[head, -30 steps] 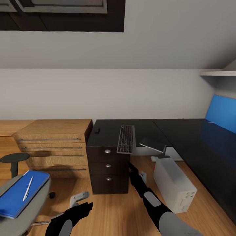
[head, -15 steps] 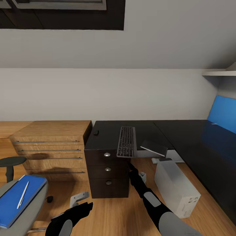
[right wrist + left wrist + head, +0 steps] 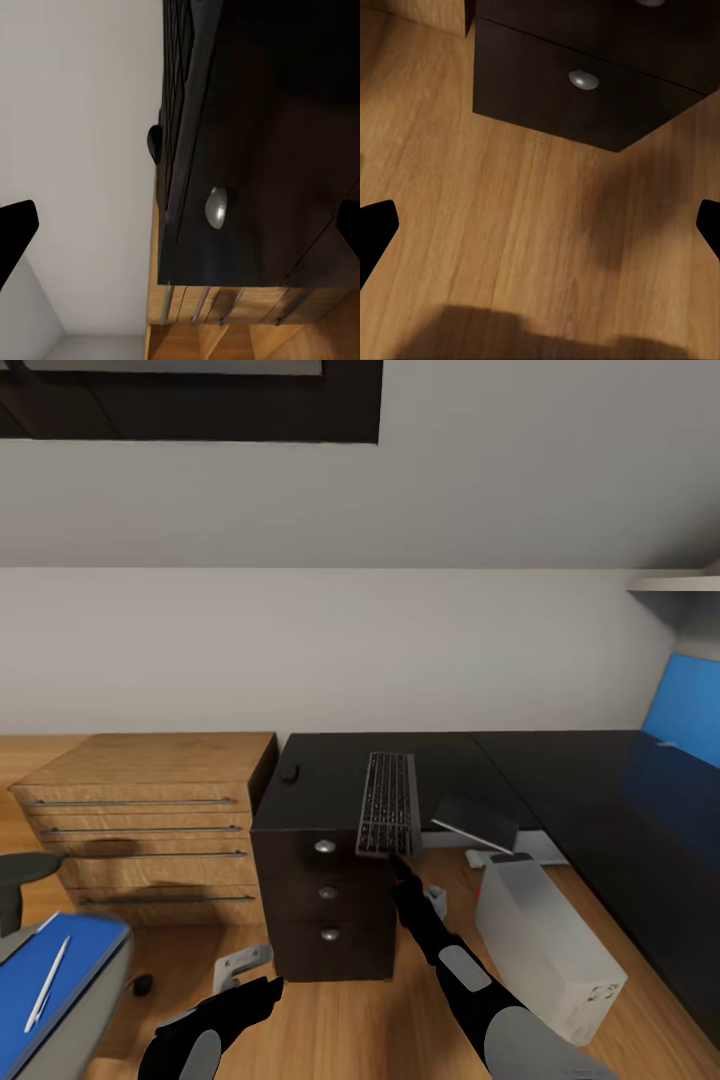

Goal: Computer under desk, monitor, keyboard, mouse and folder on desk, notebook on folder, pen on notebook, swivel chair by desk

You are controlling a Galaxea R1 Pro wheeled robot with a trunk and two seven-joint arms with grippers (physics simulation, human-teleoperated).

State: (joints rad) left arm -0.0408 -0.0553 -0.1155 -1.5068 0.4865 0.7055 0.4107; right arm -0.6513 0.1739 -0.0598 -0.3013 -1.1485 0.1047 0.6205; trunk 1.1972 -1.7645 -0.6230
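Note:
The black keyboard [image 3: 388,815] lies on the glossy black desk [image 3: 330,765], its near end hanging over the front edge above the drawer unit [image 3: 325,900]. My right gripper [image 3: 399,864] is open just below that overhanging end, by the drawer unit's corner. The small black mouse [image 3: 290,771] sits near the desk's left edge and also appears in the right wrist view, mouse [image 3: 154,142]. The grey computer [image 3: 548,940] stands on the floor under the desk. The blue folder [image 3: 45,990] lies on the swivel chair [image 3: 90,1025] with the pen [image 3: 45,970] on it. My left gripper [image 3: 245,1000] is open, low over the floor.
A light-wood chest of drawers [image 3: 140,815] stands left of the desk. A dark flat panel [image 3: 475,818] lies on the desk, partly over its front edge; I cannot tell what it is. The monitor's blue screen is at right. A chair base leg [image 3: 240,965] lies near my left gripper.
The whole view has shifted: desk and drawers look nearer, and the chair with folder has slid toward the picture's left edge. Both arms hold the same pose.

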